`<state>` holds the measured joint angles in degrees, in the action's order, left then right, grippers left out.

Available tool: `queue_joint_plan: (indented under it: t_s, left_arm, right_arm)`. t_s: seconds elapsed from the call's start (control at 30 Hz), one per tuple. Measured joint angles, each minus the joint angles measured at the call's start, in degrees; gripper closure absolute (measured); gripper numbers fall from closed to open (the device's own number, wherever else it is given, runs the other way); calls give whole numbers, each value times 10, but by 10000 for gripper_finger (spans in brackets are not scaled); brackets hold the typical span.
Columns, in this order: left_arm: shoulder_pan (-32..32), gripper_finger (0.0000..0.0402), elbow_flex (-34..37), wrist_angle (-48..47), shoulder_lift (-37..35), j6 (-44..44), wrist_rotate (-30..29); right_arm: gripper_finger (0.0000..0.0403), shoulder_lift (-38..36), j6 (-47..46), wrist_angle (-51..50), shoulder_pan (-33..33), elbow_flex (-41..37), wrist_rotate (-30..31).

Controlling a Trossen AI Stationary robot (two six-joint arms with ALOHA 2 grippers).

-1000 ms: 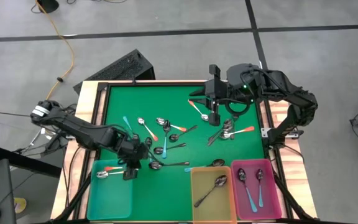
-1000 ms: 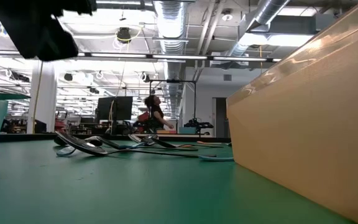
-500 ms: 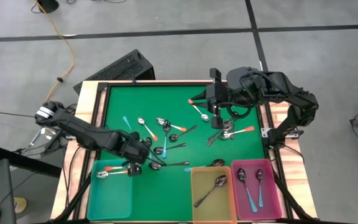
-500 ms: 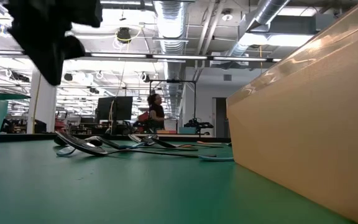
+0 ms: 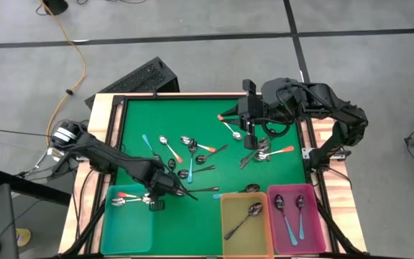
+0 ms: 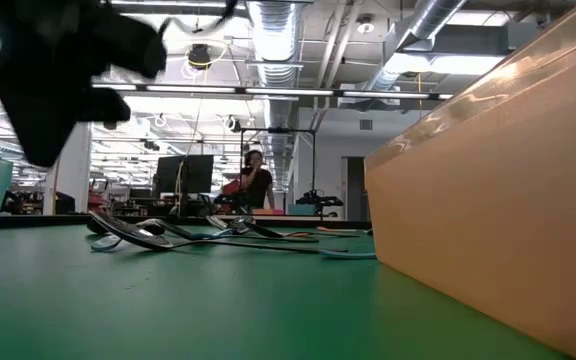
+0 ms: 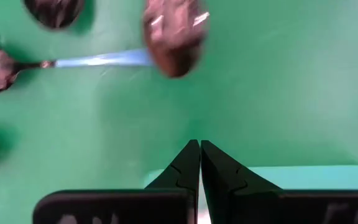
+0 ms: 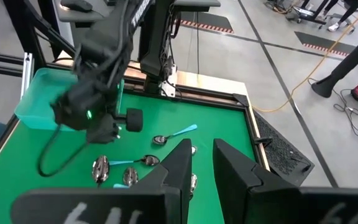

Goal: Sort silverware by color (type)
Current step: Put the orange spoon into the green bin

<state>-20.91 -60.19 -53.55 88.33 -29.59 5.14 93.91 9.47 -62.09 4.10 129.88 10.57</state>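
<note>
A green mat (image 5: 214, 115) covers the table, set in a wooden frame on a grey concrete floor. Along its near edge stand three bins: one teal (image 5: 126, 223), one yellow (image 5: 244, 229) and one pink (image 5: 298, 229). The high view alone shows their contents: two orange-handled spoons (image 5: 126, 198) in the teal bin, one dark spoon (image 5: 246, 216) in the yellow, two blue-handled spoons (image 5: 290, 216) in the pink. Loose silverware (image 5: 192, 155) lies scattered over the middle of the mat; an exact count cannot be made.

The low view alone shows the room: an industrial hall with ceiling ducts, and a person (image 6: 255, 182) standing far behind the spoons.

The left gripper (image 5: 157, 198) hangs at the teal bin's inner edge; the left wrist view shows its fingers (image 7: 188, 167) pressed together, empty, near a blue-handled spoon (image 7: 92, 59). The right gripper (image 5: 249, 128) hovers over the mat's far right; its wrist view shows its fingers (image 8: 180, 163) slightly apart, holding nothing visible.
</note>
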Motion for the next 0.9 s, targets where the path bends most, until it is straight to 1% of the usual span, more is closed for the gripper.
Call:
queue_joint_plan:
  t_s: [0.17,0.2,0.23,0.3,0.4,0.43,0.47,0.5,0.63,0.7,0.77,0.9]
  left_arm:
    - [-24,401,-35,0,-40,-54,73]
    - [-31,401,-37,-1,-46,-66,76]
    - [-38,401,-38,-1,-53,-73,67]
    - [-51,401,-38,-3,-63,-77,6]
    - [-54,401,-38,-11,-74,-79,-119]
    - [-51,401,-38,-14,-74,-78,-147]
    - [-46,401,-35,-13,-74,-76,-159]
    - [-43,401,-32,-12,-73,-71,-158]
    - [-36,401,-9,-11,-56,-53,-116]
    - [-36,401,2,-10,-49,-50,-114]
    - [-36,401,9,-7,-47,-56,-111]
    - [-43,401,17,4,-47,-81,-70]
  right_arm:
    - [321,0,0,-3,0,0,0]
    - [321,0,0,-7,0,0,0]
    - [321,0,0,-11,0,0,0]
    - [321,0,1,-16,0,0,0]
    - [321,0,1,-20,0,0,0]
    - [321,0,1,-20,0,0,0]
    - [321,0,1,-20,0,0,0]
    - [321,0,2,-20,-1,0,0]
    - [321,0,2,-20,-1,0,0]
    - [321,0,0,-22,-1,0,0]
    - [321,0,0,-23,1,0,0]
    - [321,0,0,-23,4,0,0]
